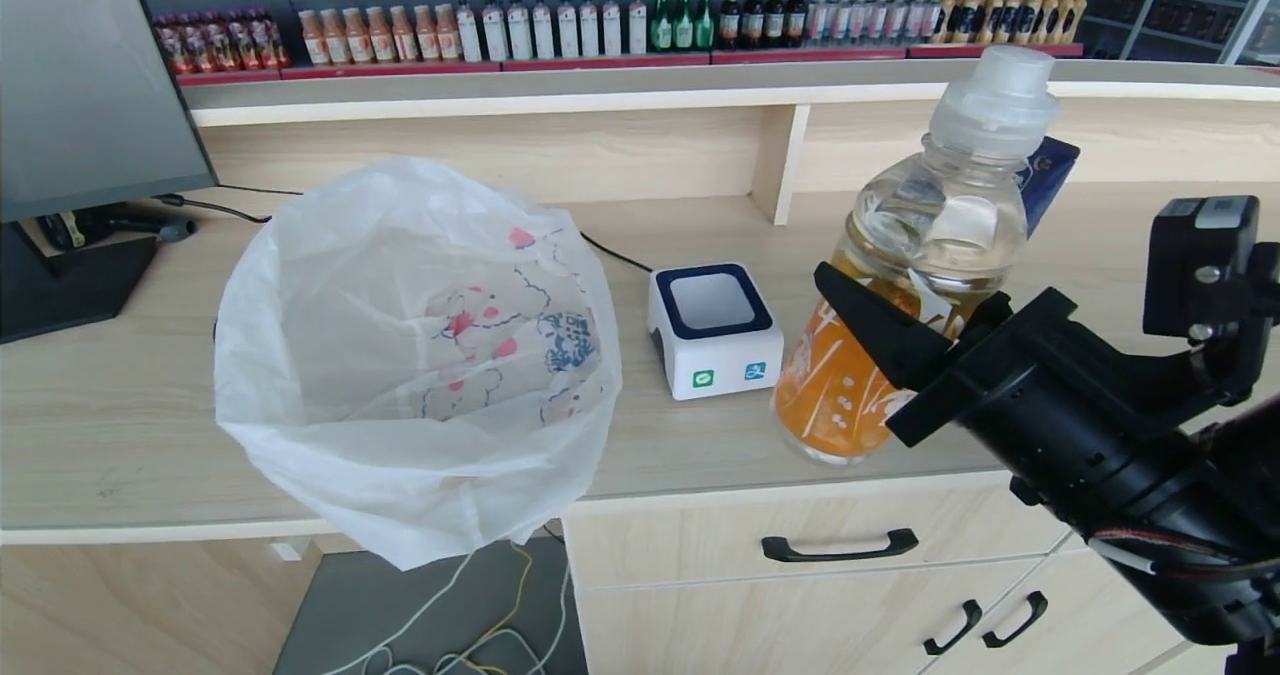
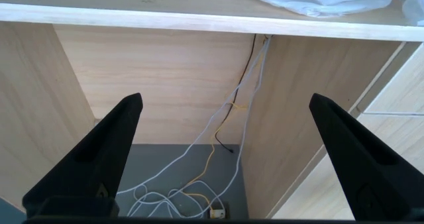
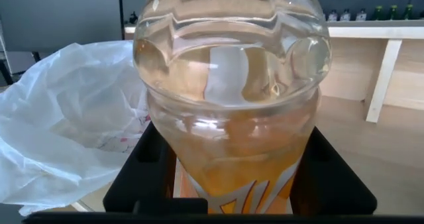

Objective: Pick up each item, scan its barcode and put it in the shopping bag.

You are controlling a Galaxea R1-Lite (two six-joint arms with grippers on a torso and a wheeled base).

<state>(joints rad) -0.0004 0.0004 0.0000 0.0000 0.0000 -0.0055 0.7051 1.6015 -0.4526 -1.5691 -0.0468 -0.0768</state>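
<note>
My right gripper (image 1: pixel 900 355) is shut on a clear bottle of orange drink (image 1: pixel 915 275) with a white cap. It grips the bottle near the top of its orange label, and the bottle tilts just right of the white scanner (image 1: pixel 715 330) with the dark blue top. In the right wrist view the bottle (image 3: pixel 232 105) sits between the black fingers (image 3: pixel 142 174). The white shopping bag (image 1: pixel 415 355) stands open on the counter, left of the scanner. My left gripper (image 2: pixel 225 151) is open below the counter, facing hanging cables.
A dark blue package (image 1: pixel 1050 180) lies behind the bottle. A monitor (image 1: pixel 90 85) and its stand occupy the counter's far left. A wooden divider (image 1: pixel 780 160) rises behind the scanner. Drawers with black handles (image 1: pixel 840 547) are under the counter edge.
</note>
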